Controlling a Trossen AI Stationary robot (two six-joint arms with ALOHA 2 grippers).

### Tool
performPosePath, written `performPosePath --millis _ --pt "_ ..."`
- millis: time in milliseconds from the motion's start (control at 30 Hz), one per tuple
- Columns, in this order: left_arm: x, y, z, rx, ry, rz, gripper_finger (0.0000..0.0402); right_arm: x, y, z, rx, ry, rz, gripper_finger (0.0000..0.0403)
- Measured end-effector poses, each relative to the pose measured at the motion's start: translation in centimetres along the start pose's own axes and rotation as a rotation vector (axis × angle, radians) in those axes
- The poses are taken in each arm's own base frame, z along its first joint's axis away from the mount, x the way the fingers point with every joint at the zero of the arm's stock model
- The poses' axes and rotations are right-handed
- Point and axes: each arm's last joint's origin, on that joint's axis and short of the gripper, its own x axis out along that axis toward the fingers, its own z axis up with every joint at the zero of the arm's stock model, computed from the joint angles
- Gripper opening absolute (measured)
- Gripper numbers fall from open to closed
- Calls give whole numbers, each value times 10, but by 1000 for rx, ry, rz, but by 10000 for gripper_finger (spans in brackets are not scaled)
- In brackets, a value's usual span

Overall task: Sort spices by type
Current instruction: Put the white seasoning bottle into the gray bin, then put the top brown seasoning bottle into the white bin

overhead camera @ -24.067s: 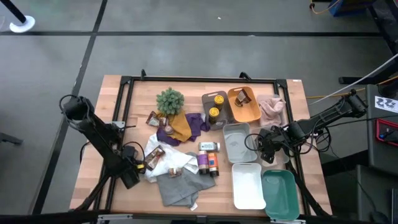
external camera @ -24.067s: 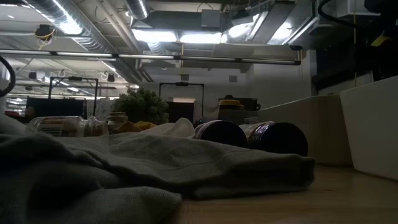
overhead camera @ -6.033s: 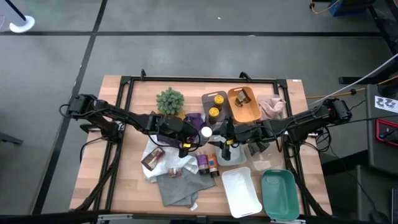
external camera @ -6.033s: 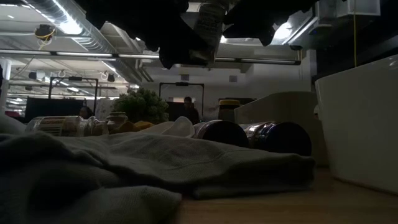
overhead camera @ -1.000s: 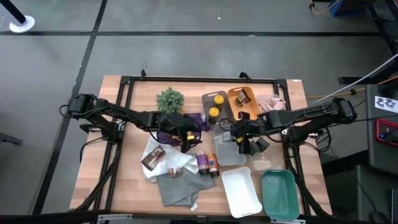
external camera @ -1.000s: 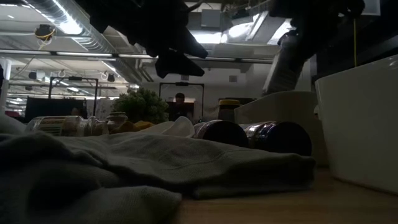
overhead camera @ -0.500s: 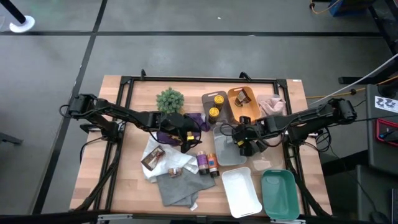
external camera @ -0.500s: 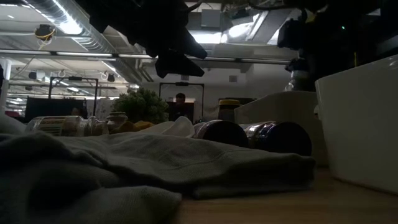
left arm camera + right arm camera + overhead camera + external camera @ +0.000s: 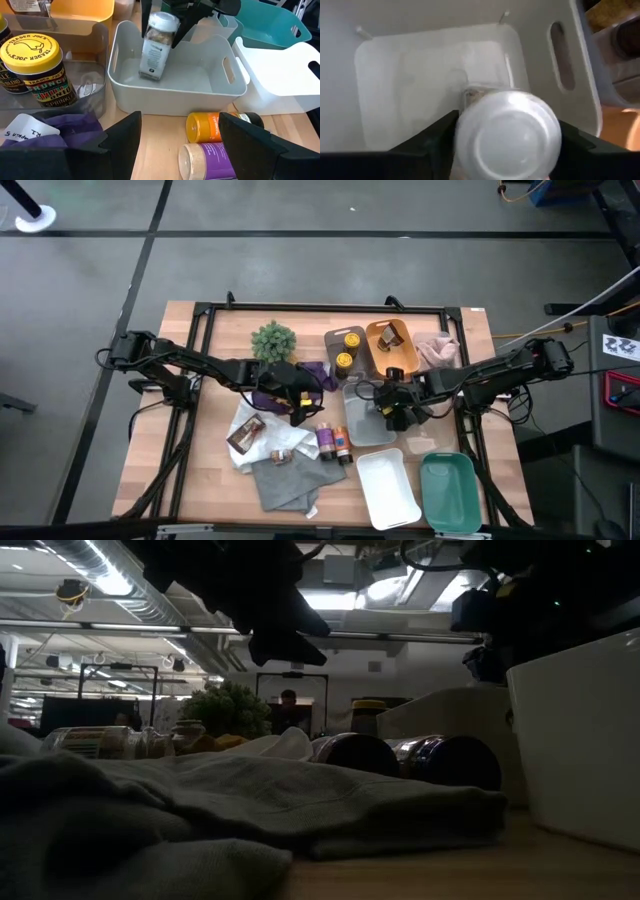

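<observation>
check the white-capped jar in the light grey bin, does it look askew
Yes. The white-capped jar leans inside the light grey bin, its base on the floor and its cap between the right gripper fingers, so it is not yet standing free.

white-capped jar (image 9: 156,46), pale grey tray (image 9: 176,90)
</observation>
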Motion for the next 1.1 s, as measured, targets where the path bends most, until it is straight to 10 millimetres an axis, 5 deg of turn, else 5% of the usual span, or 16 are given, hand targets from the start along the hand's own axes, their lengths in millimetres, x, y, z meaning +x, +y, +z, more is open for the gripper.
performPosePath --millis 467,1100 --pt "-12 22 3 -39 45 74 249 -12 -1 11 -2 5 -1 299" --pt "-53 56 -30 -221 498 313 249 -52 -5 35 -11 56 -6 298"
